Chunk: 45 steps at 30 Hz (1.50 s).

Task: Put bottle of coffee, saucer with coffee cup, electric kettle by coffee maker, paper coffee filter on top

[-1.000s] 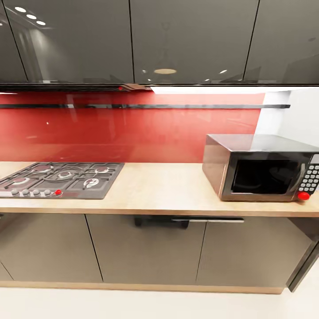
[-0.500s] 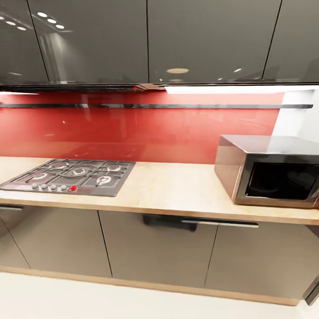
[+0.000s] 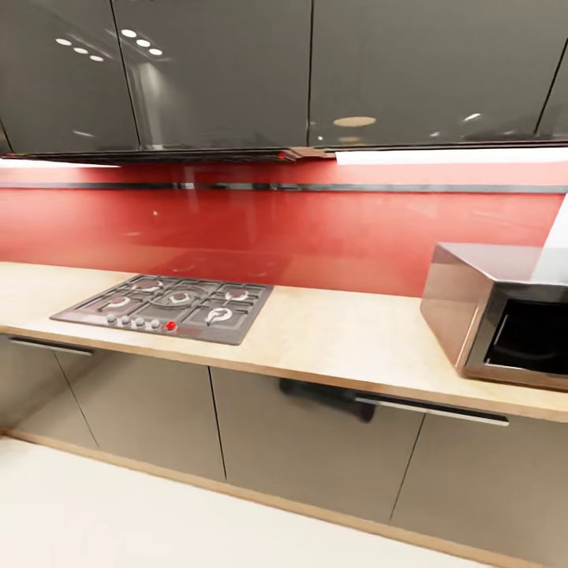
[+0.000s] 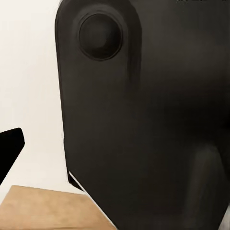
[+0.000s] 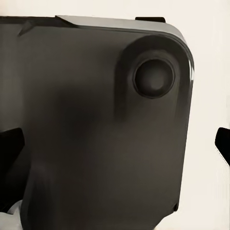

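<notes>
In the left wrist view we see one dark fingertip of our left fingers (image 4: 9, 152) at the frame's edge, beside a large dark rounded robot body panel (image 4: 143, 120) with a round boss, over pale floor and a strip of tan wood; we cannot tell whether these fingers are spread or pressed together. In the right wrist view two dark tips of our right fingers (image 5: 10, 148) stand at opposite edges of the frame, well apart, so they are spread, with nothing between them but another dark body panel (image 5: 96, 124) close ahead. From the head we look down at the kitchen countertop (image 3: 347, 335), the light wood-grain tabletop with a tan edge running over grey cabinet fronts (image 3: 308, 450). A black gas hob (image 3: 170, 306) with a red knob lies set into it toward our left, and a steel microwave (image 3: 505, 315) stands on it at our right, cut by the frame. Behind them rises a glossy red backsplash (image 3: 276, 229), crossed by a thin dark rail, under dark glossy upper cabinets (image 3: 229, 75). Pale floor lies below.
</notes>
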Motion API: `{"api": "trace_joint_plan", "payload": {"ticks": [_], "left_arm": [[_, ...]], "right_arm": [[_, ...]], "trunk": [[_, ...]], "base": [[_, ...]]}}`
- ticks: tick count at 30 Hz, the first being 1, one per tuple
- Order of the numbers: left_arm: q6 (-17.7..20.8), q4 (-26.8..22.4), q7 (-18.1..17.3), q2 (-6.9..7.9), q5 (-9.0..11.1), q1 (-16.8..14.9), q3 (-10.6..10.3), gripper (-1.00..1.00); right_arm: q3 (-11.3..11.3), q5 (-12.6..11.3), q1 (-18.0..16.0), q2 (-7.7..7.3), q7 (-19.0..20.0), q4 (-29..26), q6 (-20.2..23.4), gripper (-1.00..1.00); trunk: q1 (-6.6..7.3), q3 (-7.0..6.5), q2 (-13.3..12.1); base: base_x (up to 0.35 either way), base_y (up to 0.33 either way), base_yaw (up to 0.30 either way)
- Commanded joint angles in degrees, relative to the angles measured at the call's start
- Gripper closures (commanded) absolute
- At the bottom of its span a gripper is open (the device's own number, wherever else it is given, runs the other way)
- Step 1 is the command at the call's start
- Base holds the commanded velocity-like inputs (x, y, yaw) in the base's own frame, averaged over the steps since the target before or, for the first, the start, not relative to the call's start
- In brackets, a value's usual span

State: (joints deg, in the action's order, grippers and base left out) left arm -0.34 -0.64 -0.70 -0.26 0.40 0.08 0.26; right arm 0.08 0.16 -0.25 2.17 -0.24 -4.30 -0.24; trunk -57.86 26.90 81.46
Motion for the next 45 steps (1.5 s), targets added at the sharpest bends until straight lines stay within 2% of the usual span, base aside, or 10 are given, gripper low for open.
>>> {"api": "trace_joint_plan", "payload": {"ticks": [1,4,9,13,27,29,35,45], "left_arm": [[-0.26,-0.06,-0.08,0.06,0.35,-0.02,0.36,-1.00],[-3.68,-0.08,0.04,0.11,2.17,-0.24,2.35,-1.00],[-4.80,-0.07,0.11,-0.12,2.78,-0.61,3.00,-1.00],[-4.95,-0.03,0.18,0.11,2.85,-0.54,3.21,-1.00],[-4.90,0.03,0.93,0.81,2.85,-0.12,3.19,-1.00],[-4.87,0.03,0.95,0.81,2.85,-0.14,3.47,-1.00],[-4.85,0.03,0.97,0.85,2.77,-0.49,6.05,-1.00],[-4.80,0.03,0.97,0.81,2.69,-0.60,6.59,-1.00]], "right_arm": [[0.01,0.01,-0.01,-0.07,-0.02,-0.04,-0.03,-1.00],[0.01,0.01,-0.01,-0.21,-0.03,-1.02,-0.03,-1.00],[0.01,0.01,-0.01,-0.22,-0.03,-2.48,-1.74,-1.00],[0.01,0.03,-0.01,-0.28,-0.03,-2.63,-3.59,-1.00],[0.07,0.04,-0.01,-0.25,-0.03,-2.50,-3.63,-1.00],[0.08,0.04,-0.01,-0.27,-0.03,-2.48,-3.63,-1.00],[0.09,0.06,-0.01,-0.25,-0.03,-2.47,-3.63,-1.00],[0.10,0.04,-0.01,-0.25,-0.03,-2.47,-3.63,-1.00]], "trunk": [[0.23,-0.09,-0.39],[0.89,-0.47,-1.59],[1.99,-1.10,-3.60],[2.86,-1.61,-5.20],[5.94,-3.34,-10.82],[6.38,-3.58,-11.62],[7.70,-4.32,-14.03],[9.89,-5.55,-18.04]], "base": [[0.000,0.000,0.250],[0.000,0.000,0.248],[0.000,0.000,0.247],[0.000,0.000,0.247],[0.000,0.000,0.235],[0.000,0.000,0.231],[0.000,0.000,0.231],[0.000,0.000,0.230]]}}
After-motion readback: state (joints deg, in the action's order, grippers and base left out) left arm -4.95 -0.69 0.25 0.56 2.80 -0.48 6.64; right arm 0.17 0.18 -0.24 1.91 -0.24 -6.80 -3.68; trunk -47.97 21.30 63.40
